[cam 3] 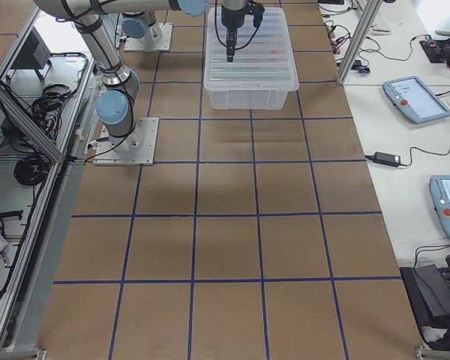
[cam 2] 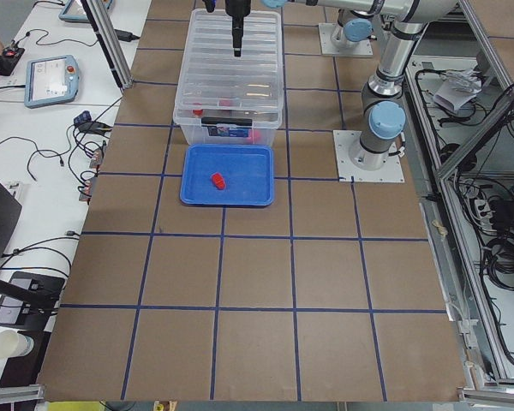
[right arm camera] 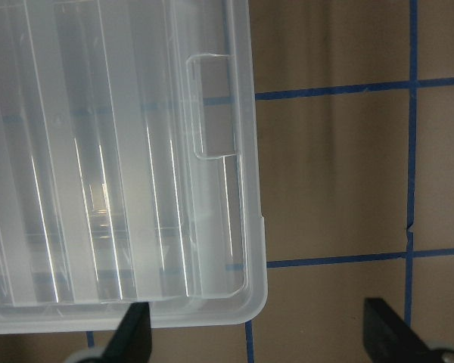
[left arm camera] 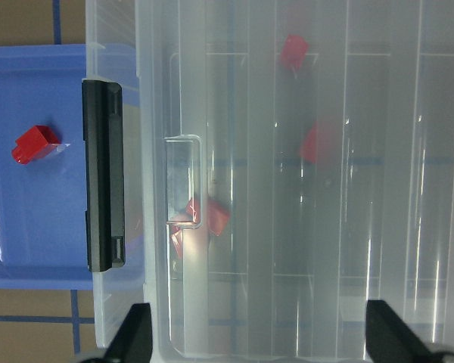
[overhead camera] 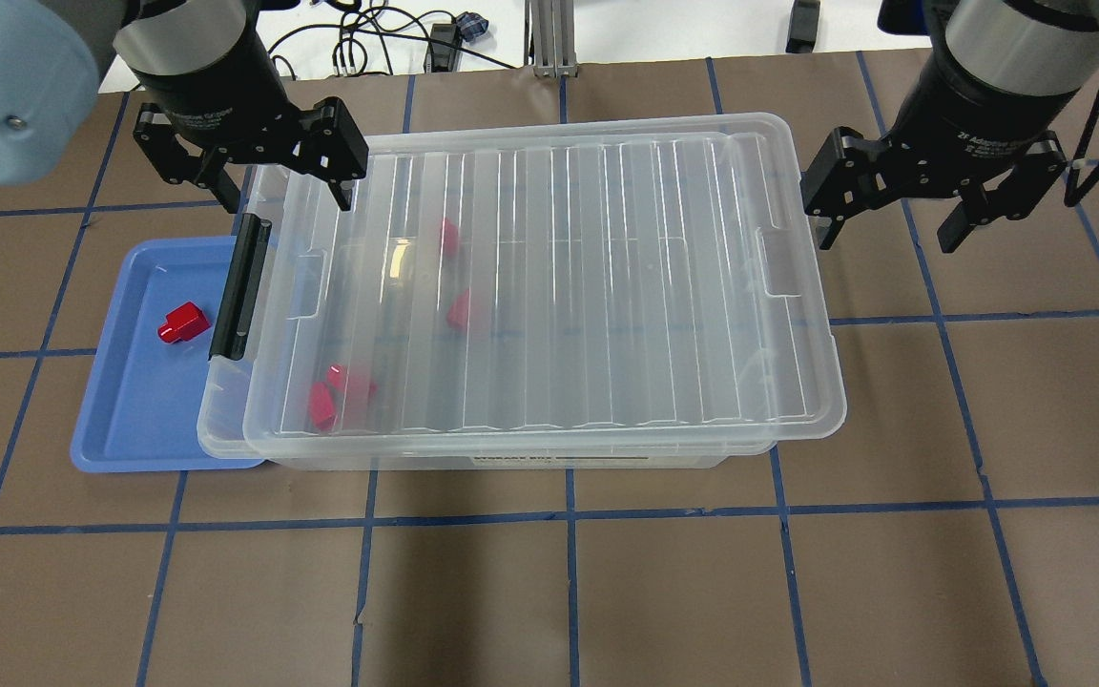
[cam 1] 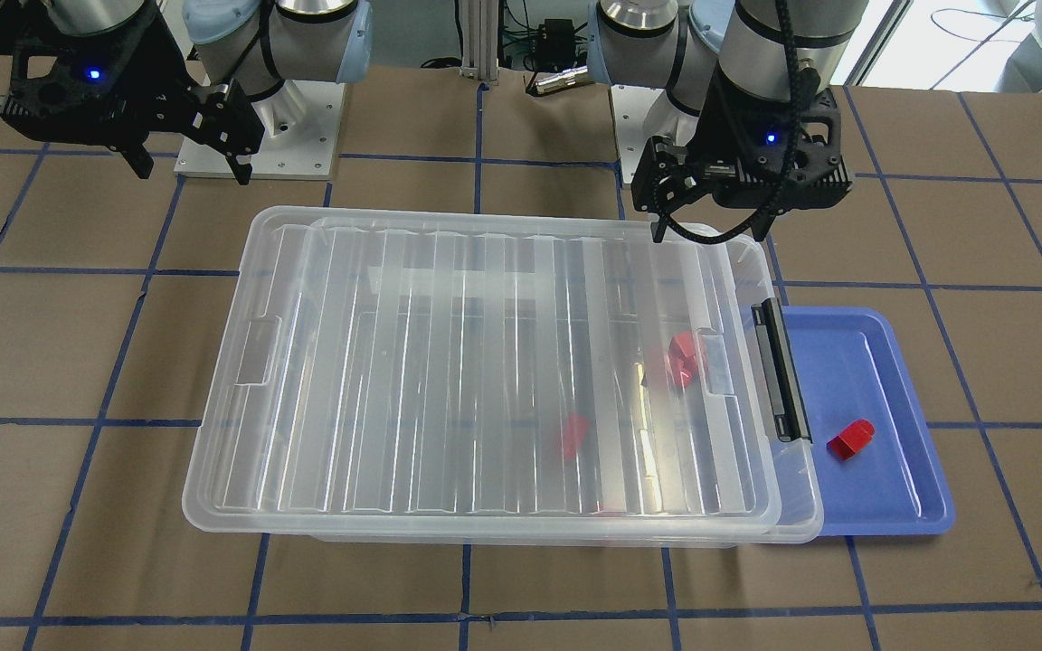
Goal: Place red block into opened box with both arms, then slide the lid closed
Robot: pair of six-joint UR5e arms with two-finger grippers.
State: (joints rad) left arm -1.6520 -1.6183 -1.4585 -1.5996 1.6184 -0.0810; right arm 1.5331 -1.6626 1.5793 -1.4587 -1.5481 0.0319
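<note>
Both tools hang released, jaws spread, holding nothing. In the overhead view the left tool (overhead camera: 287, 202) hovers over the box's 9 o'clock end near the latch bar (overhead camera: 239, 291). The right tool (overhead camera: 888, 239) hovers just off the 3 o'clock end, above the bare counter (overhead camera: 607, 592).

The lid (overhead camera: 559, 277) lies flat on the box (overhead camera: 220, 439), its long axis running 9 to 3 like the box's own. It sits shifted toward 3, so it overhangs that end and leaves a narrow strip of box uncovered beside the latch.

More blocks (overhead camera: 335, 396) show blurred through the lid. One red block (overhead camera: 183, 322) lies apart in the blue tray (overhead camera: 130, 420) at 9 o'clock.

The lid looks thin, light, slick and somewhat bendy. It will likely slide easily along the rim but bow or tip if pressed mid-span. The best hold is probably its 3 o'clock short edge or the tab recess (overhead camera: 783, 262), pushed toward 9. The box seems light too and may skid, so bracing its latch end would help.
</note>
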